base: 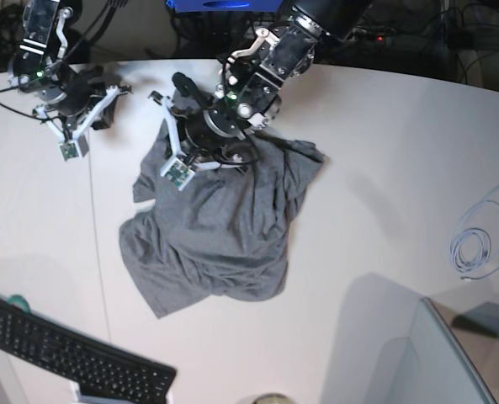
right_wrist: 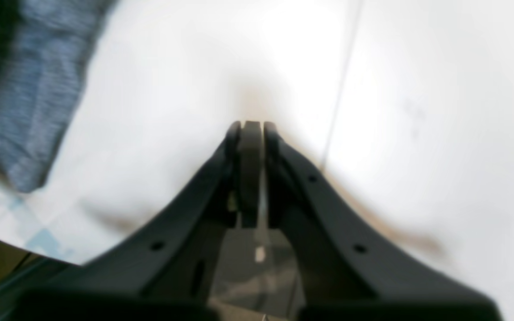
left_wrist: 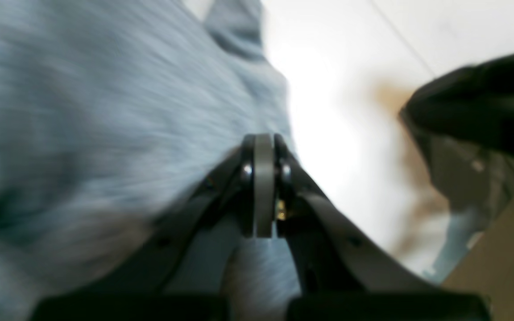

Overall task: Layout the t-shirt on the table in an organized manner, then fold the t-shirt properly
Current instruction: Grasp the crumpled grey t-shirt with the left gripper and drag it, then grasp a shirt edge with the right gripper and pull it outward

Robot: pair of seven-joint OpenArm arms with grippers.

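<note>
**Shirt bunched under left arm, right arm off to the side**

The t-shirt (base: 215, 227) is lying crumpled on the table (base: 384, 168), not laid out yet; sleeves and hem are folded over themselves, so layout is barely started by my read. Its long axis is running roughly from the far end, under the left arm, toward the near edge where the keyboard (base: 64, 349) is sitting.

The left gripper (base: 182, 160) is hanging right over the shirt's far-left corner. In its wrist view the pads (left_wrist: 263, 187) are pressing flat together, fully closed, and grey knit is filling the space just ahead and to one side of the fingertips. Whether any cloth is pinched between them, I cannot tell; blur is hiding it.

The right gripper (base: 71, 143) is hovering over bare table, well apart from the shirt. Its fingers (right_wrist: 250, 169) are looking almost closed, only a sliver of gap showing, and holding nothing. Shirt edge is lying off to one side of those fingertips.

Left arm is clearly nearer. Right arm is needing to travel across to reach a shirt edge before any two-handed spreading.
</note>
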